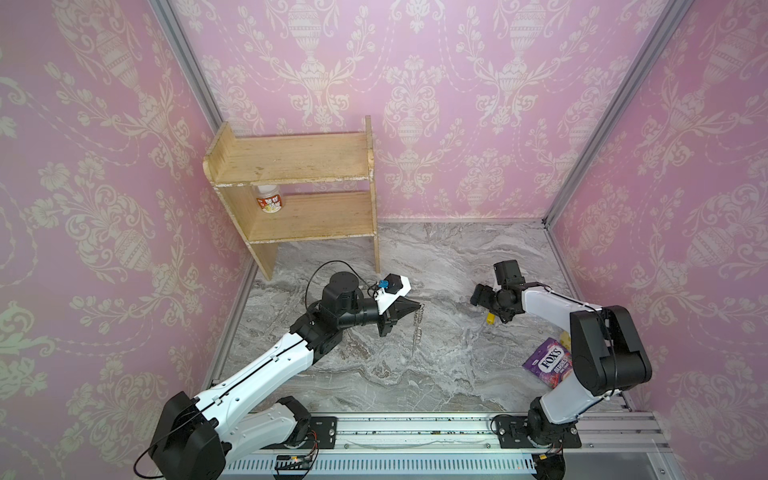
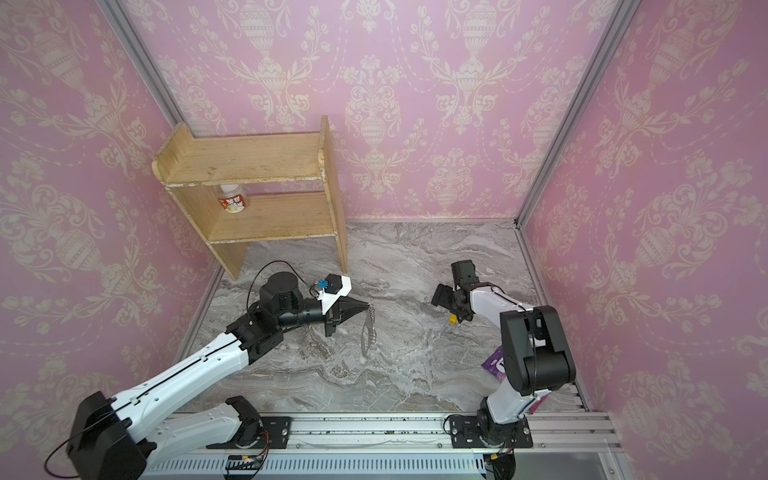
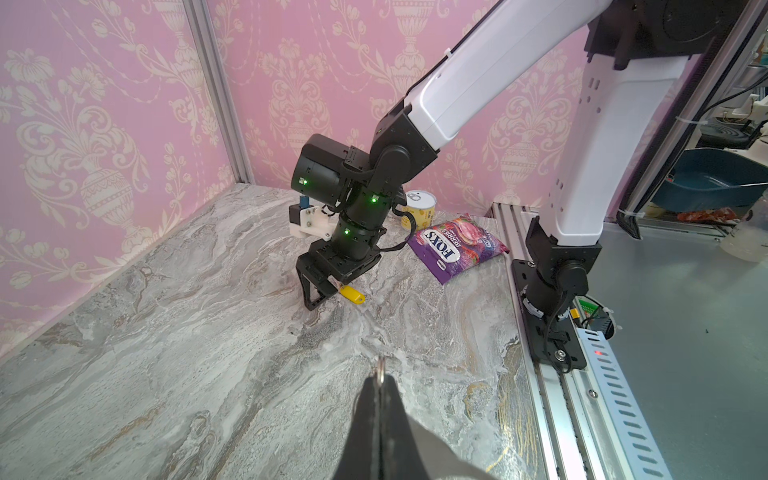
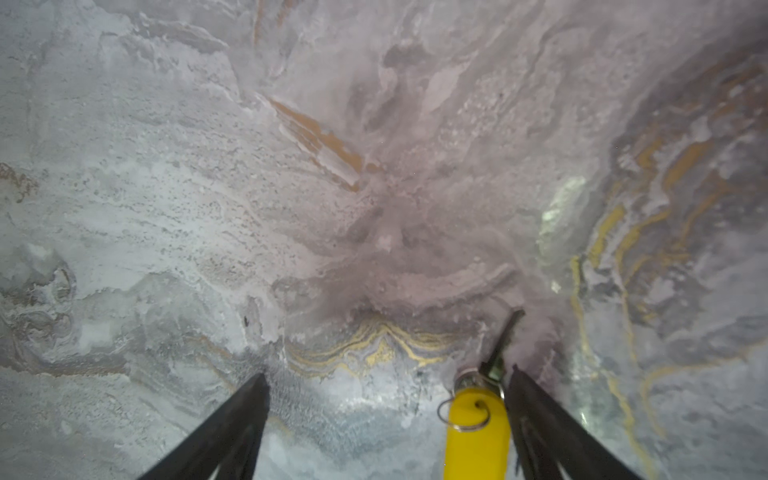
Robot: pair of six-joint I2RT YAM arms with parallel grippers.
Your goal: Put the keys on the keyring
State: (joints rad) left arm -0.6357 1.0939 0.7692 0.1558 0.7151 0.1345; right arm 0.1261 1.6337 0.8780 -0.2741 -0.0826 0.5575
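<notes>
My left gripper [image 1: 419, 306] [image 2: 367, 307] [image 3: 380, 376] is shut on the top metal ring of the keyring. The keyring's chain and flat grey piece [image 1: 417, 337] [image 2: 368, 336] hang below the fingertips, over the middle of the marble table. The keys, a small yellow tag [image 1: 490, 318] [image 2: 453, 319] [image 3: 351, 293] [image 4: 476, 432] with a wire loop, sit between the fingers of my right gripper [image 1: 497, 318] [image 3: 328, 297] [image 4: 388, 372]. That gripper points down and is open. The tag lies close against one finger [image 4: 540, 415]. A wide gap separates it from the other finger.
A purple Foxs sweets packet [image 1: 547, 362] [image 3: 456, 245] and a yellow tin [image 3: 420, 208] lie by the right arm's base. A wooden shelf [image 1: 299, 166] with a jar [image 1: 269, 199] stands at the back left. Pink walls close in three sides, and a metal rail [image 1: 415, 432] runs along the front.
</notes>
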